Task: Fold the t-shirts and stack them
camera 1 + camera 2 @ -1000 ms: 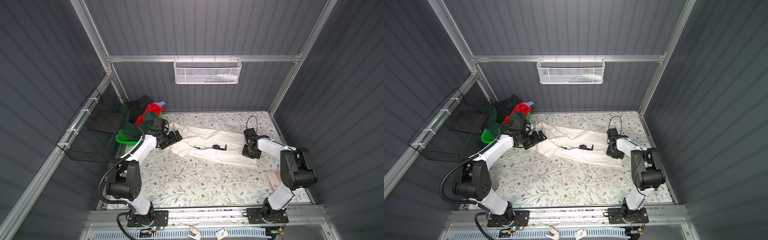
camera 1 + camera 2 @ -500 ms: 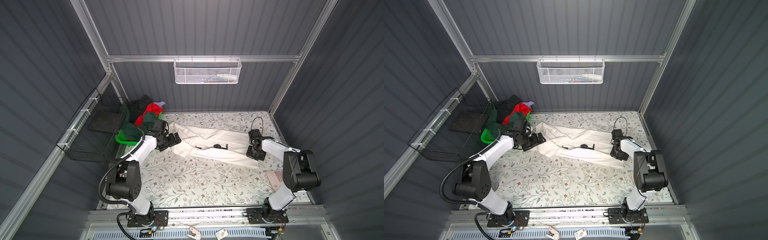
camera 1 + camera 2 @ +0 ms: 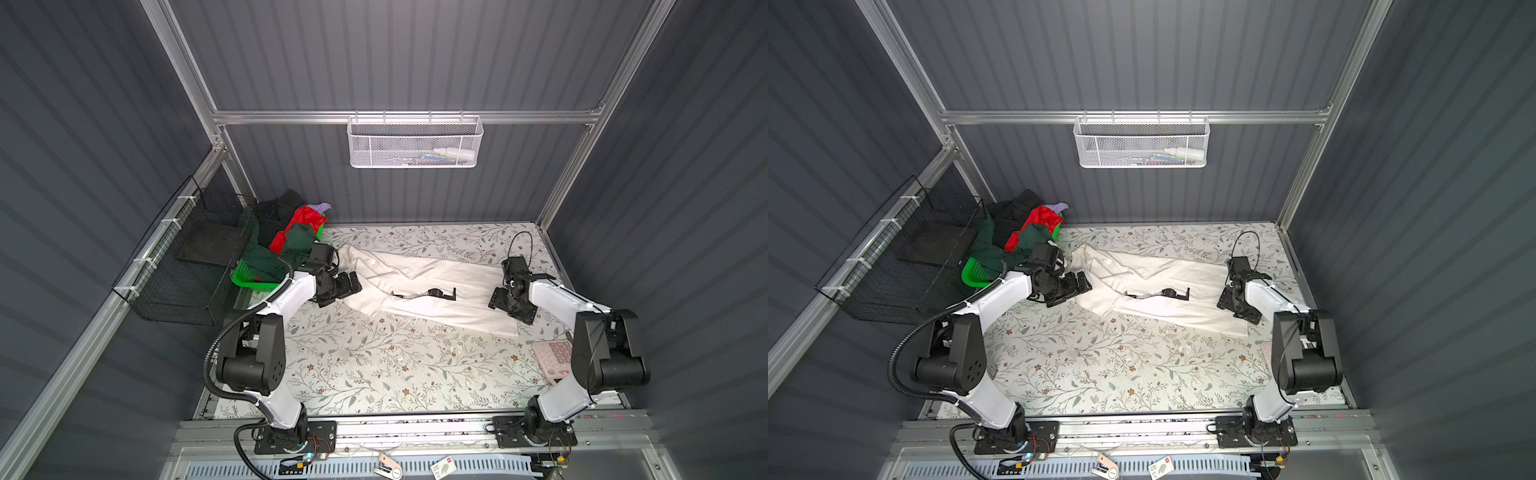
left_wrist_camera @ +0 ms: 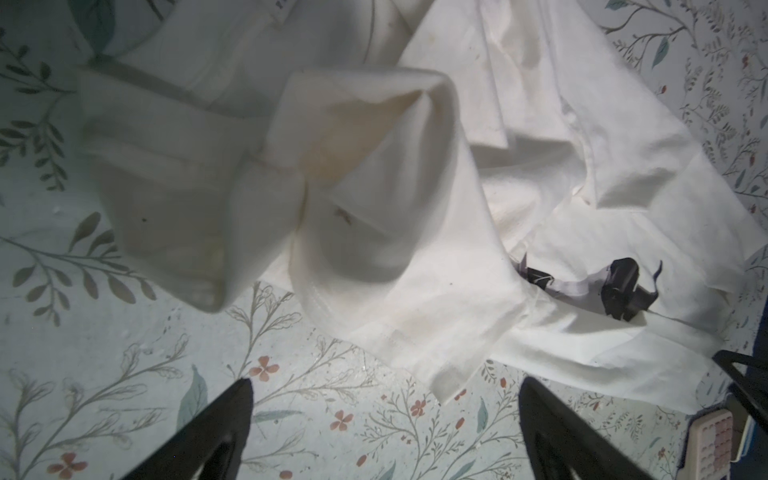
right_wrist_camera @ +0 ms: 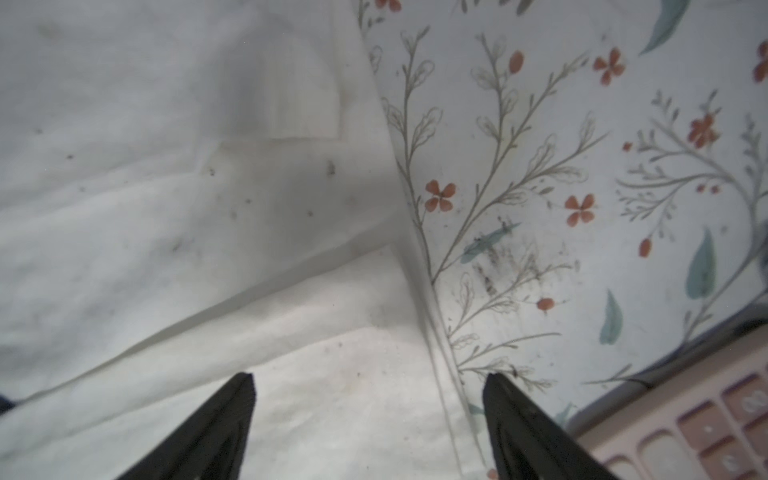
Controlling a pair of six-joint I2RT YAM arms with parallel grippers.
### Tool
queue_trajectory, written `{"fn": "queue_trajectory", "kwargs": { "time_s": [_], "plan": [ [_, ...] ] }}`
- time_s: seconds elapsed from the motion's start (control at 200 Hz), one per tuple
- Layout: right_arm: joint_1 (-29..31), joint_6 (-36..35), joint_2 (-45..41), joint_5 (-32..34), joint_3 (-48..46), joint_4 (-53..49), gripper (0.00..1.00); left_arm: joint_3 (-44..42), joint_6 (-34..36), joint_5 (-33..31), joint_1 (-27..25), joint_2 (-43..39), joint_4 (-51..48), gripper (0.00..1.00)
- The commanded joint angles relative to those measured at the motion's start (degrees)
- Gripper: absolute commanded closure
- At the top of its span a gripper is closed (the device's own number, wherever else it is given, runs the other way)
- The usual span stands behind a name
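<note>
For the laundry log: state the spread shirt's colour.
The shirt is cream-white with a black-grey print; left wrist view shows it best.

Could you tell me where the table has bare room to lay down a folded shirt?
The widest bare stretch of table lies on the near side of the cream t-shirt. A narrower strip runs behind it. Crowded: the green basket corner and the pink keypad.

Rumpled cream-white t-shirt (image 4: 415, 232) with black print (image 4: 623, 286) on floral table cover (image 4: 124, 353), left claw (image 4: 385, 382) agape and empty
</note>
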Motion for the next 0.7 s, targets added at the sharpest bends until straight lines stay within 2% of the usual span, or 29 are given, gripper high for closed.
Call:
{"fn": "queue_trajectory", "kwargs": {
  "time_s": [0.0,0.15,0.39,0.46,0.695],
  "plan": [
    [-0.12,0.71,-3.81,-0.53,-0.65,-0.82,0.02,-0.80,1.78,-0.70,0.32,1.98,0.98,0.00],
    [-0.12,1.15,-9.17,-1.94,-2.27,-0.17,0.01,0.19,2.17,-0.89,0.32,4.71,2.47,0.01],
    [-0.12,1.38,-13.00,-3.55,-4.41,0.32,0.01,1.28,2.38,1.91,0.32,9.27,5.93,0.14],
    [-0.12,1.58,-12.88,-3.98,-4.85,0.48,0.01,1.46,1.75,2.69,0.32,10.29,6.26,0.21],
    [-0.12,1.72,-11.05,-6.45,-5.03,0.93,0.01,2.10,0.47,6.03,0.32,11.09,7.51,0.56]
  ]
}}
